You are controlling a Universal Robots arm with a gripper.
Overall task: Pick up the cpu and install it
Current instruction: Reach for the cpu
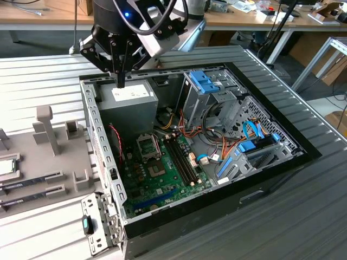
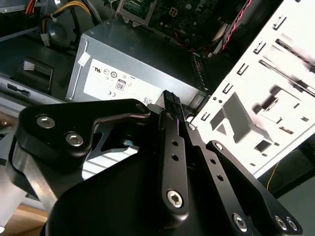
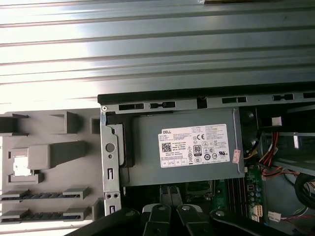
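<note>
End effector [image 1: 120, 80], closed and empty, hung over the power supply [image 1: 130, 100]; cpu [image 1: 6, 166] lay well apart in the grey holder [image 1: 32, 149], toward the exterior view's left.

Grey metal power-supply box [image 1: 130, 105] blocks the way straight below the black gripper [image 1: 120, 84]. Beside the box, open green board [image 1: 143, 187]; tangled coloured cables [image 1: 179, 127] beyond.

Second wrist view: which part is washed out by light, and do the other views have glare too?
In the second wrist view the grey tray is bleached almost white; in the first wrist view the ribbed table shows bright bands and the cpu looks white; the exterior view has glare on the table at left.
</note>
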